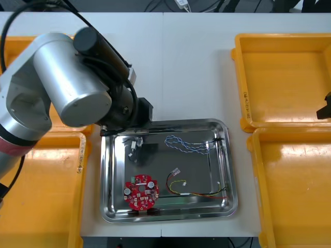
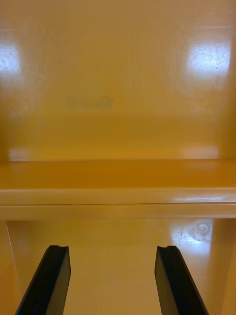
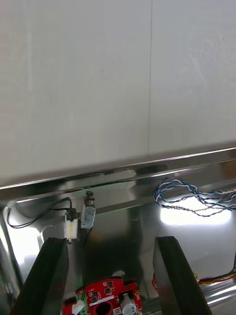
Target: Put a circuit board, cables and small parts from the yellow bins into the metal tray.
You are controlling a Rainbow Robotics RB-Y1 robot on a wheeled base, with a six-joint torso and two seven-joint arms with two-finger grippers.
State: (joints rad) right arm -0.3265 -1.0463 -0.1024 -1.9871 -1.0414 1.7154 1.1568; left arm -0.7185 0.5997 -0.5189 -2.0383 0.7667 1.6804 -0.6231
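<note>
The metal tray [image 1: 230,170] lies at the table's middle. In it are a round red circuit board [image 1: 140,192], a twisted blue and white cable [image 1: 187,145], a red and yellow cable [image 1: 199,193], a thin black cable [image 1: 216,147] and a small metal part [image 1: 135,146]. My left arm [image 1: 72,77] reaches over the tray's far left corner. In its wrist view the left gripper [image 3: 110,275] hangs open above the tray floor, with the small metal part [image 3: 87,216] just beyond the fingers and the circuit board [image 3: 105,298] between them. My right gripper [image 2: 113,280] stands open over the yellow bins [image 2: 118,98].
Two yellow bins stand at the right [image 1: 284,77] [image 1: 295,186], both bare inside. Two more are at the left [image 1: 41,196] [image 1: 15,46], the far one mostly under my left arm. Bare white table [image 1: 191,77] lies beyond the tray.
</note>
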